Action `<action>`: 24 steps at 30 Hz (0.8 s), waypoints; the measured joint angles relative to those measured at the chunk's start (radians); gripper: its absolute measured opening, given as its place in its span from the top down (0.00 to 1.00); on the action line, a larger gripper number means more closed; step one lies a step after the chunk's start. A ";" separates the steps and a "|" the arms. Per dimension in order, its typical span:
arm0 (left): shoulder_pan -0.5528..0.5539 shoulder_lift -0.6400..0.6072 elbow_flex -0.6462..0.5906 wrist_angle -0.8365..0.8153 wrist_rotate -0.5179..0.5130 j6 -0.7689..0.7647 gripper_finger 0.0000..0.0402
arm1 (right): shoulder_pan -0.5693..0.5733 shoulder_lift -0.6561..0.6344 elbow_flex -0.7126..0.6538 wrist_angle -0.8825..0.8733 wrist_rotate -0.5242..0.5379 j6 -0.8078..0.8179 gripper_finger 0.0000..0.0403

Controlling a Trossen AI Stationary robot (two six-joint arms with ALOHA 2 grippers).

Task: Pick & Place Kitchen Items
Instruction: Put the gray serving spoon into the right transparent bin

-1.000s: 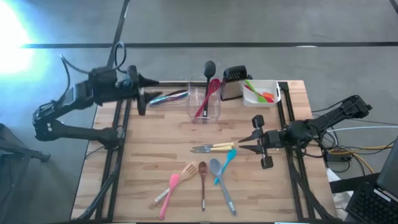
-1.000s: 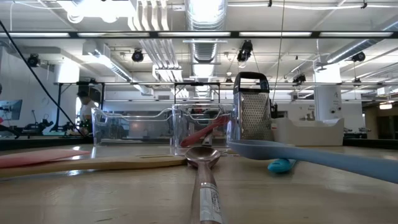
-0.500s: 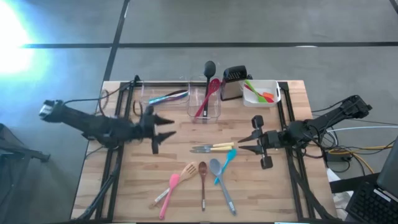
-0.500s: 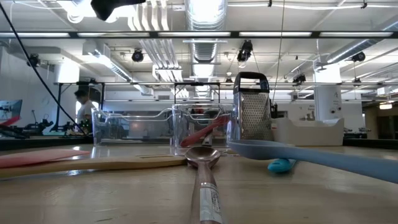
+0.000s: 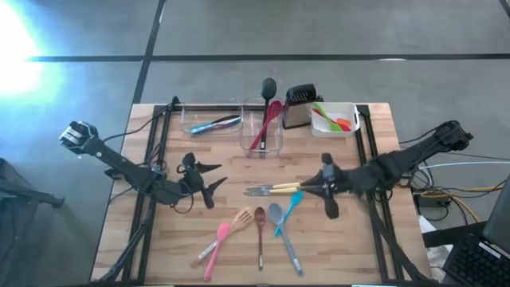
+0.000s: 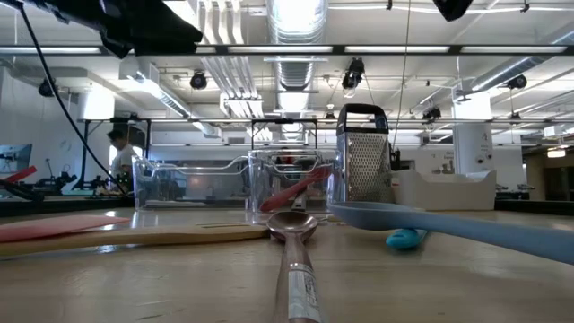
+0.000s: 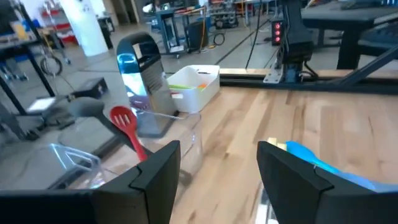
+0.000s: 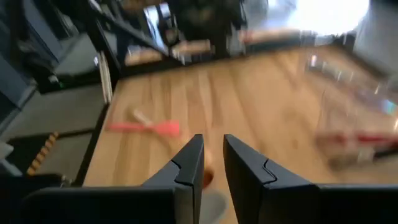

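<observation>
Right claw (image 5: 307,189) nearly together, empty, held high above the table | left claw (image 5: 213,177) apart, hovering mid-desk (image 5: 374,247) | progress: 5 spoons (image 5: 259,231) lying loose; red spoon (image 5: 264,123) sitting in clear tub (image 5: 263,134)

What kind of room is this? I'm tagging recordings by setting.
Likely a robotics lab or workshop, not a home kitchen: exposed ceiling ducts and strip lights overhead, equipment racks across the floor, and a wooden table set with utensils.
</observation>
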 joint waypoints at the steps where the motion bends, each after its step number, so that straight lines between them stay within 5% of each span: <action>1: 0.000 -0.002 -0.001 0.004 -0.002 0.020 0.46 | 0.014 0.030 0.020 -0.030 0.008 0.043 0.87; 9: 0.000 -0.072 -0.001 0.098 0.028 0.254 0.46 | 0.084 0.280 0.173 -0.232 0.020 0.309 0.92; 17: 0.000 -0.121 -0.041 0.089 0.116 0.197 0.46 | 0.100 0.487 0.303 -0.573 0.028 0.605 0.94; 24: -0.001 -0.128 -0.047 0.083 0.130 0.163 0.46 | 0.134 0.599 0.289 -0.434 0.067 0.727 0.90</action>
